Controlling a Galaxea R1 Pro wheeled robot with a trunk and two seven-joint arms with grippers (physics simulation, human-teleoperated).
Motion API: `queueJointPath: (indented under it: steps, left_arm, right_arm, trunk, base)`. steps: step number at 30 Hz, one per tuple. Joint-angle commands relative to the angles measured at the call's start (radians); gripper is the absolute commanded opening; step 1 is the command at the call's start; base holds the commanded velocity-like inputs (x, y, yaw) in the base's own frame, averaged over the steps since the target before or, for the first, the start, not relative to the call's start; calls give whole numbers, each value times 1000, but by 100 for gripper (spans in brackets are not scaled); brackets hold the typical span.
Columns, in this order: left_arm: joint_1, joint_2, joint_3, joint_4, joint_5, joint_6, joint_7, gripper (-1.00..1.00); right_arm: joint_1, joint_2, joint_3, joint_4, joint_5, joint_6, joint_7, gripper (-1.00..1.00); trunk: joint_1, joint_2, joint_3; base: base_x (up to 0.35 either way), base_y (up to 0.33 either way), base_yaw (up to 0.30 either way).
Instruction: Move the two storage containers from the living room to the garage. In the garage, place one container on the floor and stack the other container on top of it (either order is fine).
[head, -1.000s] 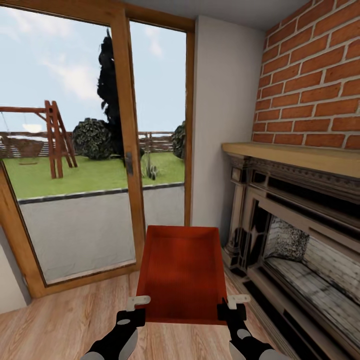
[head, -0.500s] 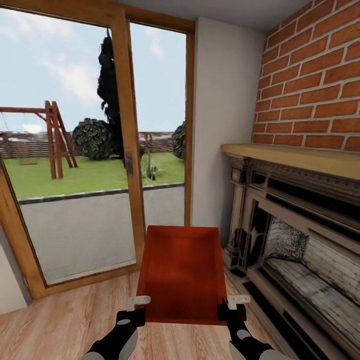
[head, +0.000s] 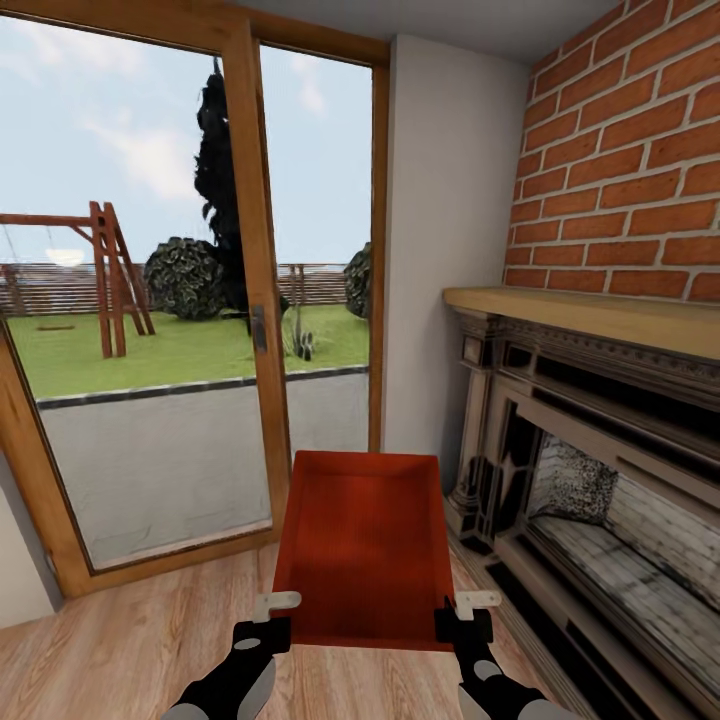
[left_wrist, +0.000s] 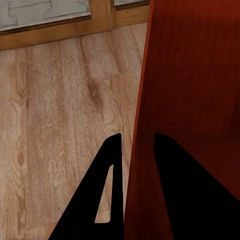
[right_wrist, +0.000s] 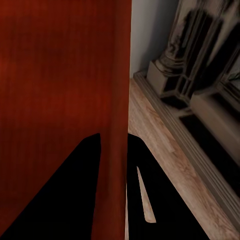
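An orange-red storage container (head: 365, 545) sits in the lower centre of the head view, held up off the light wood-plank floor (head: 120, 640) with its open top facing the camera and its far end tipped away toward the glass door (head: 190, 300). The left gripper (head: 268, 618) is clamped on the container's near left corner at the bottom of the frame, and the right gripper (head: 468, 618) is clamped on its near right corner; in each wrist view a dark finger lies on either side of the red side wall, the wall pinched between them. This is the living room: the wood-framed door fills the left and centre of the frame, with lawn, a wooden swing set (head: 100, 280), dark shrubs and a fence seen through the glass. A plain pale wall strip (head: 440, 250) stands just right of the door frame. The upper right is red brick (head: 620, 160), and below it a light wooden mantel shelf (head: 590, 315) tops a dark carved fireplace (head: 590, 480) that runs down the right edge. In the right wrist view the fireplace base (right_wrist: 195, 80) stands just beside the container's wall (right_wrist: 65, 75), with a strip of plank floor between them. In the left wrist view the container (left_wrist: 195, 75) hangs over bare planks (left_wrist: 60, 120), with the door's wooden bottom rail (left_wrist: 65, 30) beyond
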Motion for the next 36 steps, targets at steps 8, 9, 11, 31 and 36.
queueJointPath:
  steps: [8,9,11,31,36]
  left_arm:
    - [0,0,-12,3,24,3,6,-100]
    - [0,0,-12,3,24,3,6,-100]
    - [0,0,-12,3,24,3,6,-100]
    - [0,0,-12,3,24,3,6,-100]
    - [0,0,-12,3,24,4,6,-100]
  right_arm:
    - [-1,1,1,-35,0,-13,-9,-100]
    - [-1,1,1,-35,0,-13,-9,-100]
    - [-1,1,1,-35,-1,-13,-9,-100]
    - [-1,1,1,-35,0,-13,-5,-100]
    - [-1,2,1,-35,0,-13,-6,-100]
  trunk:
    - [0,-1,-1]
    - [0,-1,-1]
    - [0,-1,-1]
    - [0,-1,6]
    - [0,-1,6]
  base:
    - [0,0,0]
    - [0,0,0]
    - [0,0,0]
    - [0,0,158]
    - [0,0,24]
